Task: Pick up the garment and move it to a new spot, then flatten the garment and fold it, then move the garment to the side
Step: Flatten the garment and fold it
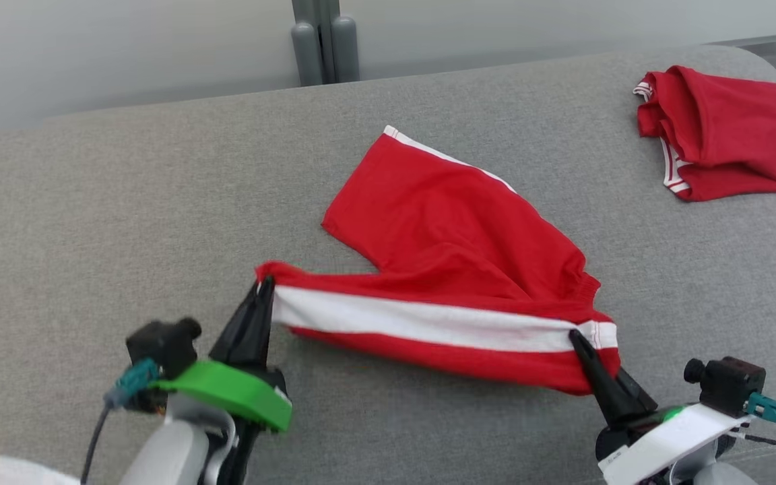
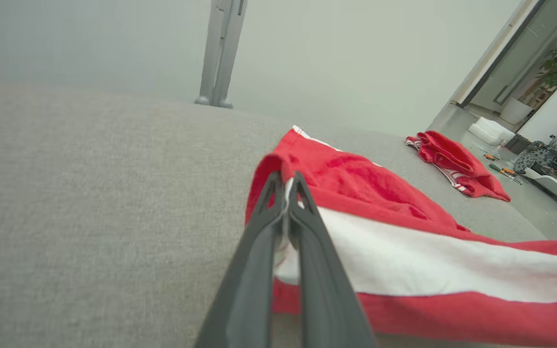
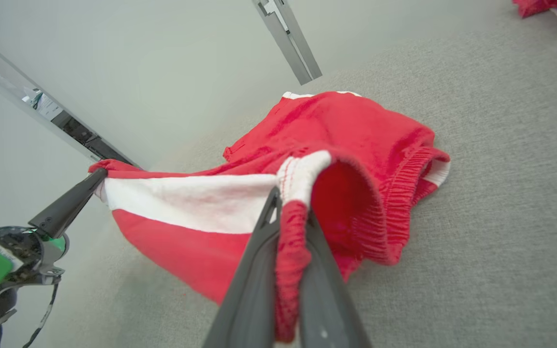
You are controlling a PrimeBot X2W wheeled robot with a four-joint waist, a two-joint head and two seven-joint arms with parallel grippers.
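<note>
- My left gripper, its two long dark fingers pressed together, is clamped on the leg-hem corner of the red fabric shorts with a broad white side stripe, at the lower left of the head view.
- My right gripper, fingers likewise together, pinches the elastic waistband end of the same stripe at the lower right.
- Between my two grips the white stripe runs taut and nearly level, raised off the grey woven upholstered surface. The red edge below it hangs loose.
- The other leg of the shorts trails away from me and lies on the grey surface near its middle, white-trimmed hem farthest out.
- Left wrist view: the left gripper closes over the folded red hem, and the stripe runs off to the right.
- Right wrist view: the right gripper bites the gathered waistband, whose opening gapes to the right. The left gripper holds the stripe's other end.
- A crumpled second red garment with white trim lies well apart, at the far right of the surface.
- A grey metal post stands behind the far edge.
</note>
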